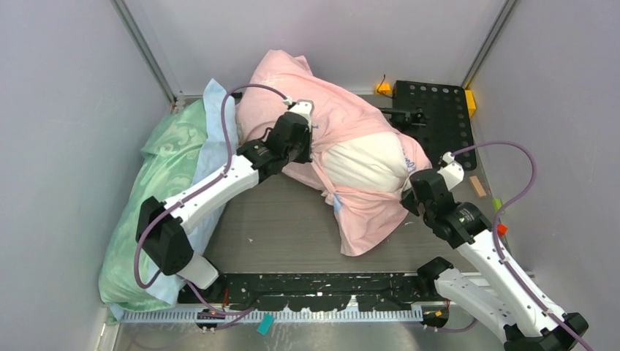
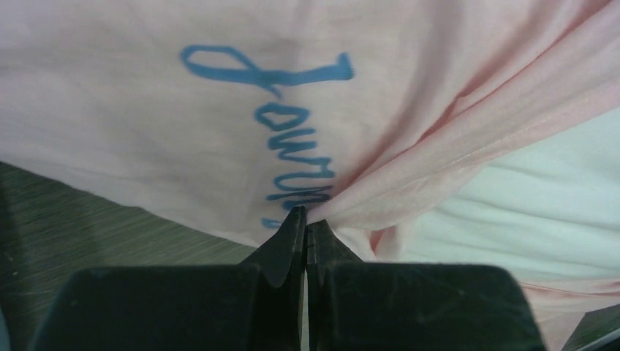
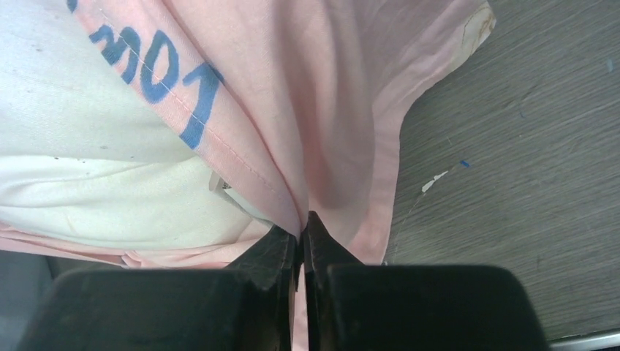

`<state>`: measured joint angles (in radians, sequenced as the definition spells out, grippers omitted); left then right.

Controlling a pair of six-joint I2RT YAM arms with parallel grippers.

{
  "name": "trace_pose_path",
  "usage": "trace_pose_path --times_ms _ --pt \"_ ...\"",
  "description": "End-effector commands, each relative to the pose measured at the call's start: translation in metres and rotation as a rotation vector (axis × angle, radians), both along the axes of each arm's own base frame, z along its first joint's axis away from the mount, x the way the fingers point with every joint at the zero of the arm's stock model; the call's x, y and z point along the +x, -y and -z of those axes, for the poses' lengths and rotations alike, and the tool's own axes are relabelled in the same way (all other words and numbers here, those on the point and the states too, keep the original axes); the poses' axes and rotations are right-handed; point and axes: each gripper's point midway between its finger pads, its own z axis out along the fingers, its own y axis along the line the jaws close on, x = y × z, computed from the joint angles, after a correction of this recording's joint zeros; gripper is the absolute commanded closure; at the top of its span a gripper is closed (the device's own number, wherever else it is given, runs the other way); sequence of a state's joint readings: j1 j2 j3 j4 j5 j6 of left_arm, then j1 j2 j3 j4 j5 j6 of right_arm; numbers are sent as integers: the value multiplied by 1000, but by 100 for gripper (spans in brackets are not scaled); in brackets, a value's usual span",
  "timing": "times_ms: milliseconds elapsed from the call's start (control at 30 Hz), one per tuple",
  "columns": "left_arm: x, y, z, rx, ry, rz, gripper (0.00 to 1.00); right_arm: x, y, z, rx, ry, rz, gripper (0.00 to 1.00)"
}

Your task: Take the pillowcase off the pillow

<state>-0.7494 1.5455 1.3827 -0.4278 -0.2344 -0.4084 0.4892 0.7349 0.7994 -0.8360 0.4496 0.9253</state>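
The left fingers (image 2: 286,245) and right fingers (image 3: 281,252) each pinch a pillowcase (image 1: 343,110) fold either side of the exposed white pillow (image 1: 365,161), apparently to peel it off.

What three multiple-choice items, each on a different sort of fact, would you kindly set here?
1. Where is the green bedding? A: left of the pillowcase. B: right of it. C: on it.
2. What colour is the lettering? A: red. B: blue. C: black.
3. How is the left gripper? A: wide open. B: shut on nothing. C: shut on the pillowcase.
1 A: the top view shows it at the far left. 2 B: blue cursive on pink. 3 C: fabric bunches between its closed fingertips.
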Motion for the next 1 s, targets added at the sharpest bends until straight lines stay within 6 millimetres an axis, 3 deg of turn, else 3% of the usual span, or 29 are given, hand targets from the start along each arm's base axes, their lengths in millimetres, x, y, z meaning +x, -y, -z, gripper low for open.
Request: trace_pose_path --times_ms 0,67,300,433,533,667,833,967 --pt "12 -59 -24 44 66 -135 100 -13 21 14 -63 -48 72 95" --pt "9 -71 -27 56 72 -146 100 -8 3 9 -18 -27 -17 100" --pt "-12 -100 -61 104 126 -146 100 -6 -106 -26 255 21 -574 99" --pt "-24 -105 -80 99 124 -129 100 1 -127 -37 294 10 -660 97" --pt "-40 -102 -89 74 93 -68 90 6 -129 -38 289 5 -660 97" --pt "-72 -77 -102 -89 14 51 75 5 -120 -31 261 -9 -615 90" --pt "-113 -15 -114 -172 -11 210 51 3 -93 -17 197 -4 -488 57" --pt "-130 34 -116 -179 -5 281 36 4 -67 -24 147 60 -367 51"
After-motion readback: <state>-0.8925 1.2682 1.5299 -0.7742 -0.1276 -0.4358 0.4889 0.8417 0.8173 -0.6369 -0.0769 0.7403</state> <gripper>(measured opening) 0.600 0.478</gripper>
